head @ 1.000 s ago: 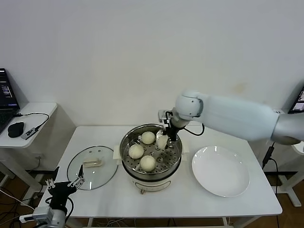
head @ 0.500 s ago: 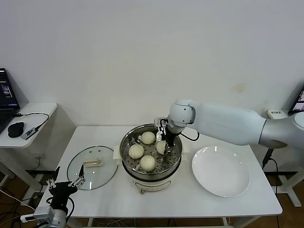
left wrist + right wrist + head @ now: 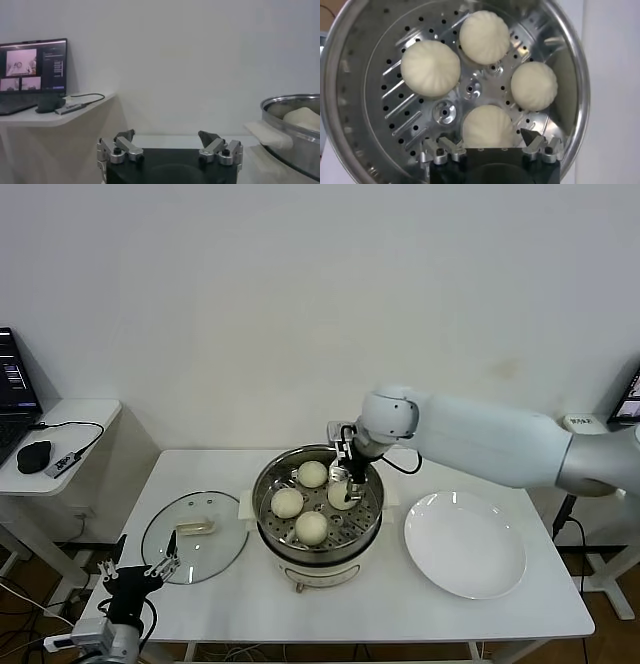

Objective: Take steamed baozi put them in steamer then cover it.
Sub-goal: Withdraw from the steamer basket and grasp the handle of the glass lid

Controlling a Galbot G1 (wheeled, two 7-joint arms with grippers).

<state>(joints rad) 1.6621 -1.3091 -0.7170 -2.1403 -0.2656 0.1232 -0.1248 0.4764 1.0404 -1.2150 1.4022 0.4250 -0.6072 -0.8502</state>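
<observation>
Baozi: all four sit on the tray in the steamer [image 3: 318,514], mid-table; the last bun [image 3: 488,126] lies between my right gripper [image 3: 490,147] jaws, which stand wide, off it.
Lid: the lid [image 3: 194,536] lies flat near the table's left edge, handle [image 3: 196,527] up.
Handling, I judge: buns soft; lid stiff, heavy, breakable, so I'd take it by the handle.
Left gripper [image 3: 169,150]: wide, empty, off the table's front-left corner.
</observation>
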